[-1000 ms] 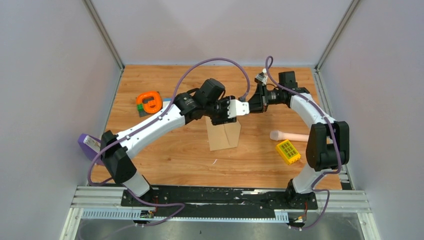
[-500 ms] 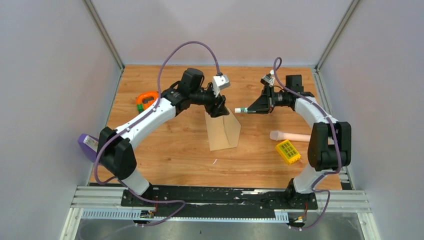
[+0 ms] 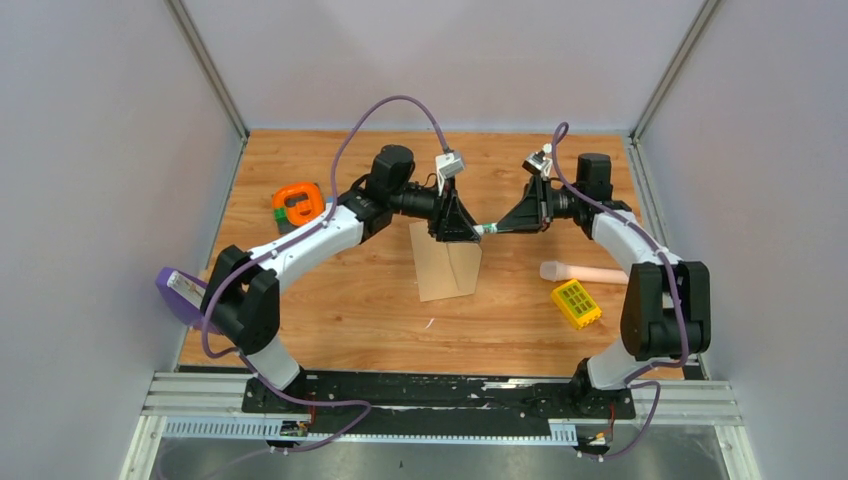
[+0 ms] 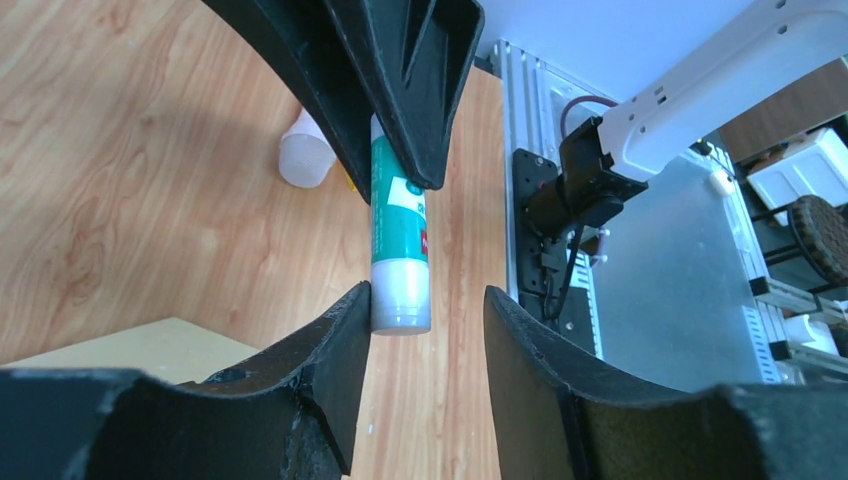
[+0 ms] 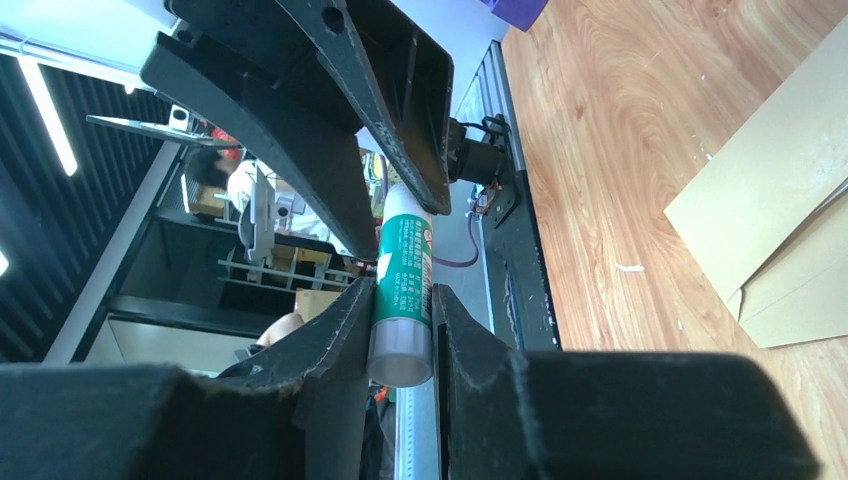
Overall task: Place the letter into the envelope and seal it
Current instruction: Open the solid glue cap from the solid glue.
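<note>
right gripper [image 5: 402, 303] is clamped narrowly on a green-and-white glue stick [image 5: 405, 255]; left gripper [image 4: 427, 300] stands part open around its other end, one finger [image 4: 345, 340] touching.

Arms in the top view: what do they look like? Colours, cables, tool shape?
The left arm and right arm have white links with black joints and bases. A purple cable runs along each. The left tool and right tool have black, curved, tapering fingers.
</note>
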### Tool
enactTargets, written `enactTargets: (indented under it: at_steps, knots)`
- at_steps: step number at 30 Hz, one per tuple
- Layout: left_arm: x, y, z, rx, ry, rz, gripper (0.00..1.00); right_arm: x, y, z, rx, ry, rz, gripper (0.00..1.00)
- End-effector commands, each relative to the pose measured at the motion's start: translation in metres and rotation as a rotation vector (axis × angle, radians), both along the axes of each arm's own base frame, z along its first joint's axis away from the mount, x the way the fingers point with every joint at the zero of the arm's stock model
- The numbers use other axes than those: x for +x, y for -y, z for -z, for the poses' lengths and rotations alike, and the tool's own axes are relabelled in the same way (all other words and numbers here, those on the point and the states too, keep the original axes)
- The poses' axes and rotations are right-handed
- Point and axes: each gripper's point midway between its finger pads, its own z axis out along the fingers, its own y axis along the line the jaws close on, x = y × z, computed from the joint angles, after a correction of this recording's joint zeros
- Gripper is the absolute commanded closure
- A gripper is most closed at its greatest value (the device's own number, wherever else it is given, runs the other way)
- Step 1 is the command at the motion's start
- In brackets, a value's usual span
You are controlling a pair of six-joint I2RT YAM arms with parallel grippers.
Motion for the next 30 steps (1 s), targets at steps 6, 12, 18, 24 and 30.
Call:
enactTargets:
  at_steps: [6, 12, 18, 24, 30]
  knots:
    - [-0.015, 0.004, -0.002, -0.022, -0.015, 0.049, 0.59, 0.000, 0.007, -0.010, 0.006, 0.094, 0.018, 1.00]
    - [-0.007, 0.008, -0.002, -0.021, -0.023, 0.023, 0.51, -0.005, 0.006, -0.012, 0.006, 0.114, 0.016, 1.00]
    - [-0.004, 0.009, 0.000, -0.016, -0.034, 0.009, 0.50, -0.010, 0.003, -0.013, 0.001, 0.145, 0.015, 1.00]
    - [-0.004, 0.010, 0.002, -0.013, -0.036, 0.006, 0.56, -0.012, 0.000, -0.015, 0.001, 0.156, 0.008, 1.00]
    - [-0.001, 0.011, 0.004, -0.009, -0.051, -0.006, 0.61, -0.014, -0.002, -0.013, 0.001, 0.163, 0.000, 1.00]
